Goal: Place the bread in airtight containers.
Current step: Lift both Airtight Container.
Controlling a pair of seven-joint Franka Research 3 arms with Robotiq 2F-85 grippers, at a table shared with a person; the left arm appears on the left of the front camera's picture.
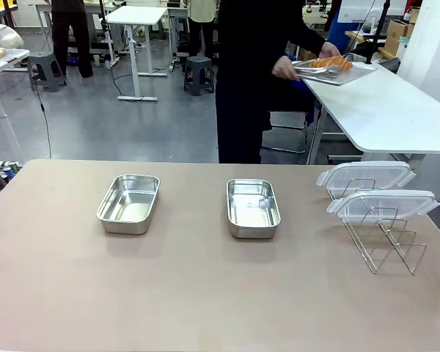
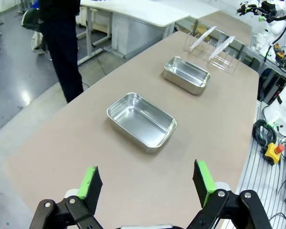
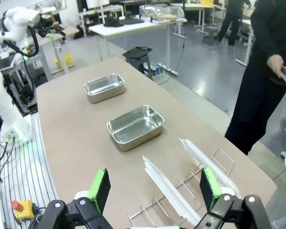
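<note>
Left wrist view shows the left claw (image 2: pixel 147 183) spread above the table (image 2: pixel 219 119); right claw (image 3: pixel 155 187) likewise spread.

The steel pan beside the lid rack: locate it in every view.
Front view: the pan, right of centre.
Left wrist view: the farther pan, upper middle.
Right wrist view: the nearer pan, centre.
Shared landmark: clear lids beside it.

Two shiny silver rectangular steel pans (image 1: pixel 128 203) (image 1: pixel 253 207) gleam on the plain pale-brown table (image 1: pixel 205 301), near two clear plastic lids (image 1: pixel 367 176) (image 1: pixel 385 203) on a silver wire rack (image 1: pixel 392 249). Golden-orange croissants (image 1: pixel 331 63) lie on a grey steel tray (image 1: pixel 356 74) held by a person in black clothing (image 1: pixel 242 88). The left claw (image 2: pixel 147 179) and right claw (image 3: pixel 155 186) are black with bright green pads (image 2: pixel 89 183).
</note>
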